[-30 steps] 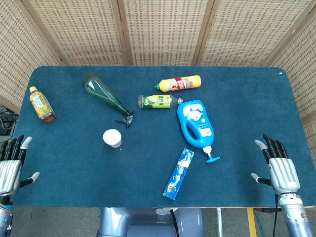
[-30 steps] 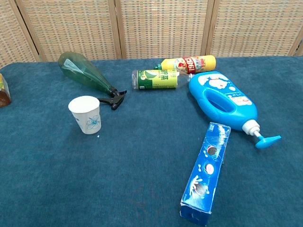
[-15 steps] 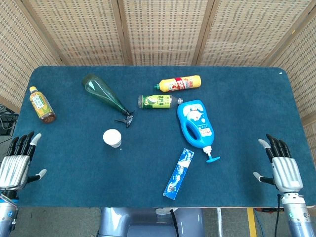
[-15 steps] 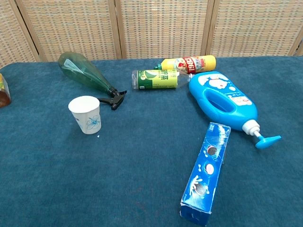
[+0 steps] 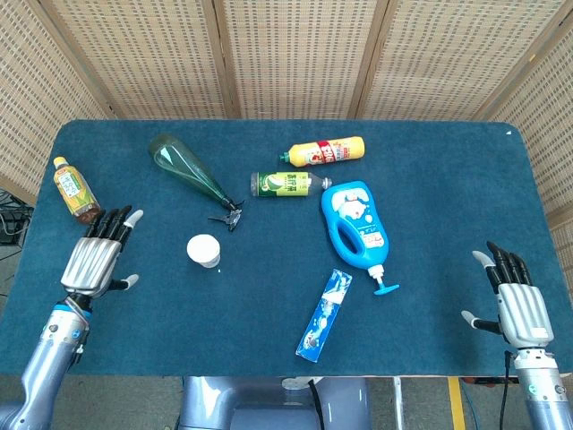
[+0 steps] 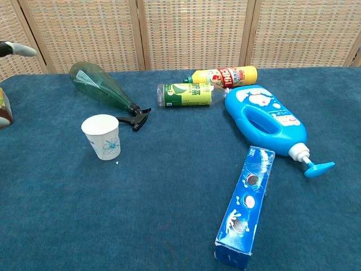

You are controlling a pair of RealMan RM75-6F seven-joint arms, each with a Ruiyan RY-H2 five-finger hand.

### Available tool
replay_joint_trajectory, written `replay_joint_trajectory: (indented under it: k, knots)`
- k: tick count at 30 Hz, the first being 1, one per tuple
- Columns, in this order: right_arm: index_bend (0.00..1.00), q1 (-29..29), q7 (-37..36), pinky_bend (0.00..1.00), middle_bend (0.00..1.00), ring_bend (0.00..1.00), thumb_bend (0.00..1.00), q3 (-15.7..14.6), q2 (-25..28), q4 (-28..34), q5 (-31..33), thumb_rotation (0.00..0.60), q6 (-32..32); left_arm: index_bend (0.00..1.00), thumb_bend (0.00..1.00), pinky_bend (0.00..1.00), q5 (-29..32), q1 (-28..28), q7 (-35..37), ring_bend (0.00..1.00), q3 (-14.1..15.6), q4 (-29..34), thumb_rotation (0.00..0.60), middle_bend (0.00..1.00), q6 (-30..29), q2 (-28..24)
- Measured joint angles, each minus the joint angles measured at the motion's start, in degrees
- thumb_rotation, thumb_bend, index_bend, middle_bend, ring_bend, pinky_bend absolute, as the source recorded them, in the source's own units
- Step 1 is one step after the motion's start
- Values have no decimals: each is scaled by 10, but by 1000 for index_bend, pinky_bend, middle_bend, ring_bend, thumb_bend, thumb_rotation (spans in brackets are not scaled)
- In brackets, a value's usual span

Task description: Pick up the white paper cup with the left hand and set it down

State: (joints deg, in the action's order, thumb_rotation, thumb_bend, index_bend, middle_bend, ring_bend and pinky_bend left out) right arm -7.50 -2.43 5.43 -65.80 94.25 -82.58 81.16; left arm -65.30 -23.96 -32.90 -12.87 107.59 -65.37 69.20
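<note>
The white paper cup [image 5: 204, 250] [image 6: 102, 136] stands upright on the blue table, left of centre; it has a small blue flower print. My left hand [image 5: 97, 255] hovers over the table well to the left of the cup, palm down, fingers spread and holding nothing. Only two fingertips [image 6: 16, 49] of it show at the left edge of the chest view. My right hand [image 5: 517, 302] is at the table's front right corner, fingers spread, empty, far from the cup.
A green spray bottle [image 5: 189, 171] lies just behind the cup. A tea bottle [image 5: 75, 190] lies at the far left, behind my left hand. A clear bottle with a green label [image 5: 286, 184], a yellow bottle [image 5: 326, 151], a blue detergent bottle [image 5: 355, 223] and a blue biscuit box [image 5: 324, 314] lie to the right.
My left hand has moved from the table's front left edge up and rightward over the table, toward the cup. The right hand has barely moved. The objects have not moved.
</note>
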Motion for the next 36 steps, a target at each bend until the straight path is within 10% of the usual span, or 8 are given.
replay_joint_trajectory:
  k: [18, 36]
  knots:
    - [0, -1, -38, 0, 0, 0, 104, 5, 11, -3, 10, 600, -10, 147, 181, 0, 281, -203, -199, 0, -12, -71, 600, 0, 62, 131]
    - [0, 0, -63, 0, 0, 0, 104, 9, 16, -10, 16, 600, -14, 298, 265, 0, 377, -285, -229, 0, 21, -131, 600, 0, 48, 188]
